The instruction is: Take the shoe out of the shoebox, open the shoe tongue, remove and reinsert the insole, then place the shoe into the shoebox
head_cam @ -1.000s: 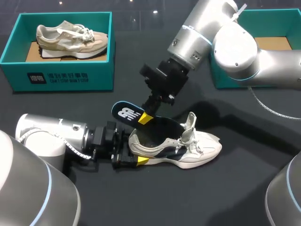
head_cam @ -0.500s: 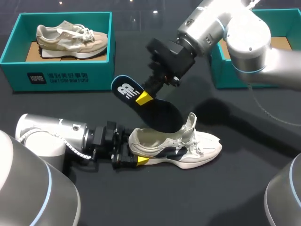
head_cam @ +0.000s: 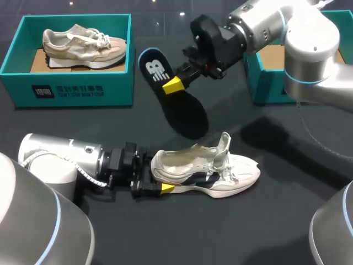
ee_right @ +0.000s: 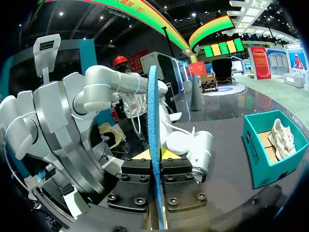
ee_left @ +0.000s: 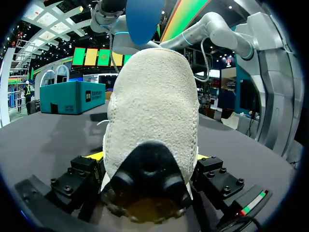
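Observation:
A white sneaker lies on its sole on the black table, tongue raised. My left gripper is at its heel, and in the left wrist view the heel fills the gap between the fingers, which press on both sides. My right gripper hangs above and behind the shoe, shut on a dark insole with a white logo. The insole hangs clear of the shoe, toe end down. Seen from the right wrist, the insole is edge-on and blue, pinched between the yellow tips.
A teal shoebox at the back left holds a beige sneaker; it also shows beyond the right gripper as the shoebox. A second teal box at the back right is partly hidden by my right arm.
My right gripper has pulled the insole up out of the shoe and carried it higher, toward the back. The left gripper and the shoe have stayed put.

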Available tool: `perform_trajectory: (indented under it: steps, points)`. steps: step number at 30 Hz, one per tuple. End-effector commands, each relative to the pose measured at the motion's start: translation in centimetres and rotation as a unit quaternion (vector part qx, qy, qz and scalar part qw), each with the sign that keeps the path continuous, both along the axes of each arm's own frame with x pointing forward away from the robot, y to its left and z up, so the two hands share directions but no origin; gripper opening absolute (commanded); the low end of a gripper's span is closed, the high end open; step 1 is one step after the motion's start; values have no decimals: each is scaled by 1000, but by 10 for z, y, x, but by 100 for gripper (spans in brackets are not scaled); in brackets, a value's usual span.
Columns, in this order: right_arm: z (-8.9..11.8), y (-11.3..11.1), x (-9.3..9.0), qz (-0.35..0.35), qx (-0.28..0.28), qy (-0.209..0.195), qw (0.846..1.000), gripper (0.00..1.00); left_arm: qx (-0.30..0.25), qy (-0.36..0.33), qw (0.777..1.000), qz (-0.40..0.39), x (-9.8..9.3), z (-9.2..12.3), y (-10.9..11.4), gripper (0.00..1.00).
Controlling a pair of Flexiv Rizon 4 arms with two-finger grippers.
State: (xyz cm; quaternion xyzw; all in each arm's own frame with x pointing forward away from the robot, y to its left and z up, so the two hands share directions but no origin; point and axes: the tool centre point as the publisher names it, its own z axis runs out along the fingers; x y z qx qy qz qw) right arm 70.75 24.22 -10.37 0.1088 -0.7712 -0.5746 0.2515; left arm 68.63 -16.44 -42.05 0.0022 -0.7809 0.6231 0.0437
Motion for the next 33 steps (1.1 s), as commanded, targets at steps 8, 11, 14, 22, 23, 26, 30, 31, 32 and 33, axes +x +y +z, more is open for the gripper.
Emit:
perform_trajectory:
  steps: [8,11,14,22,23,26,30,31,32,33]
  points:
    - [7,-35,-24,-37,7,-6,999,0,0,0,1000,0,0,-1,0,0]
    - [11,-34,-27,-63,58,4,996,0,0,0,1000,0,0,-1,0,0]
    - [29,-47,-40,-136,57,39,988,0,0,0,1000,0,0,-1,0,0]
    - [46,-58,-60,-186,68,44,979,0,0,0,1000,0,0,-1,0,0]
    - [46,-58,-60,-186,68,44,979,0,0,0,1000,0,0,-1,0,0]
    - [46,-58,-60,-186,68,44,979,0,0,0,1000,0,0,-1,0,0]
    - [51,-67,-63,-207,89,40,974,0,0,0,1000,0,0,-1,0,0]
    - [53,-73,-65,-224,98,48,969,0,0,0,1000,0,0,-1,0,0]
    - [55,-77,-68,-232,91,59,967,0,0,0,1000,0,0,-1,0,0]
    - [57,-81,-70,-244,92,63,963,0,0,0,1000,0,0,-1,0,0]
